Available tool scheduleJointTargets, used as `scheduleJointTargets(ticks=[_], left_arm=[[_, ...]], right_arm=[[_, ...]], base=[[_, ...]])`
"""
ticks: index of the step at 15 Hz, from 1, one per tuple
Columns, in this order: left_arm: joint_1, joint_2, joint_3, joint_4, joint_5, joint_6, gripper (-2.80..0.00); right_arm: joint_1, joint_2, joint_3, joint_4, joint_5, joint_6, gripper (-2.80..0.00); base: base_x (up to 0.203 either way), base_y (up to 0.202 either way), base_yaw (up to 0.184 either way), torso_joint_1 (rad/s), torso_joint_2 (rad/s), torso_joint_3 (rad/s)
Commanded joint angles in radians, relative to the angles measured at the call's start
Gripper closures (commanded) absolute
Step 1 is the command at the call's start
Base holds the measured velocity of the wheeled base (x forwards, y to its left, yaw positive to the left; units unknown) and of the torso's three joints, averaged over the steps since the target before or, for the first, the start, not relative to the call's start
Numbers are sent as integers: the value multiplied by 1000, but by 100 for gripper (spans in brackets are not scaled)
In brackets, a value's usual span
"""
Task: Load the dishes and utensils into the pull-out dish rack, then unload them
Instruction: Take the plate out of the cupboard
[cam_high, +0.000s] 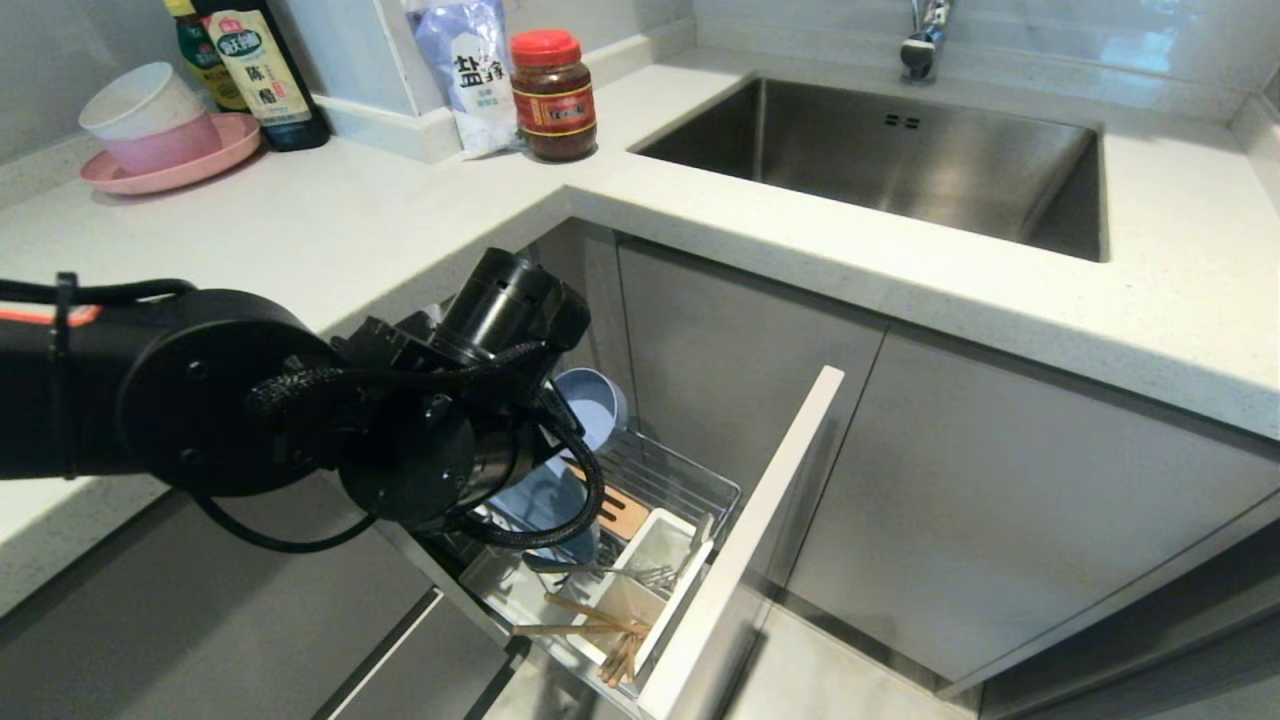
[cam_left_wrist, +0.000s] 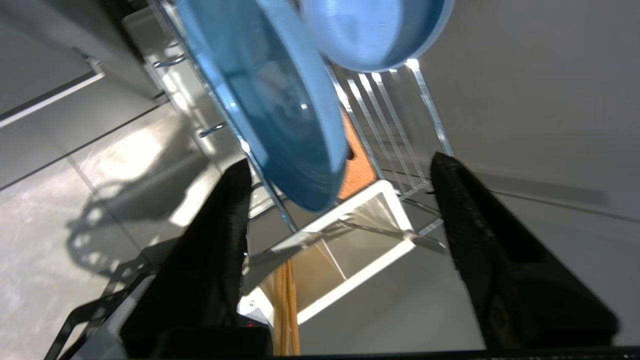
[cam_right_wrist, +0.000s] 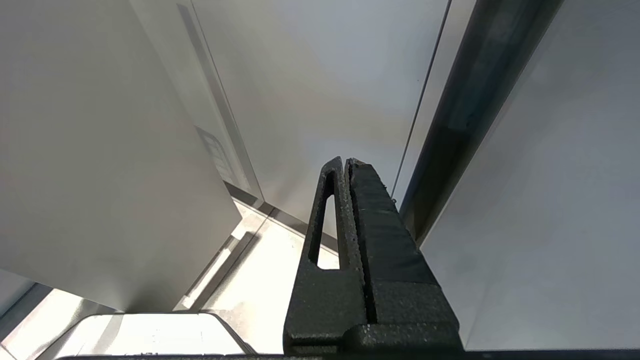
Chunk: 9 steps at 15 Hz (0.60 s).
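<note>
The left gripper (cam_left_wrist: 340, 165) hangs wide, empty, above the pull-out dish rack (cam_left_wrist: 400, 125); pale blue plate (cam_left_wrist: 270, 100) stands upright inside.

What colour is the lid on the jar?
Red lid on the brown glass jar; head view.

You have the rack (cam_high: 700, 490) pulled out under the counter (cam_high: 400, 215), and the plate (cam_high: 535, 500) stands on edge in it, with the bowl (cam_high: 600, 400) just behind toward the cabinet. In front of the plate, the caddy (cam_high: 660, 550) carries the fork (cam_high: 600, 572) across its rim and the chopsticks (cam_high: 590, 625) at its front end. On the counter, well left of the sink (cam_high: 900, 160), sit a pink plate (cam_high: 170, 165) with stacked bowls (cam_high: 145, 115), two bottles (cam_high: 255, 70), a bag (cam_high: 465, 70) and a jar (cam_high: 553, 95).
</note>
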<state>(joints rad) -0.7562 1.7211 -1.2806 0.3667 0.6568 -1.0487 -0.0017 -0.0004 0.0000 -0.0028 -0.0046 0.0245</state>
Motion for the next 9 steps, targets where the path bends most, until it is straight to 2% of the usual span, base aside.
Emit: scheduleJointTargets(ticks=[1, 9], left_arm=[[23, 52, -15, 24, 4, -26, -280], [75, 181, -40, 41, -9, -80, -280]], right_arm=[[0, -4, 2, 0, 0, 0, 0], [0, -4, 2, 0, 0, 0, 0]], base=[[0, 0, 0, 0, 0, 0], [0, 0, 0, 0, 0, 0]])
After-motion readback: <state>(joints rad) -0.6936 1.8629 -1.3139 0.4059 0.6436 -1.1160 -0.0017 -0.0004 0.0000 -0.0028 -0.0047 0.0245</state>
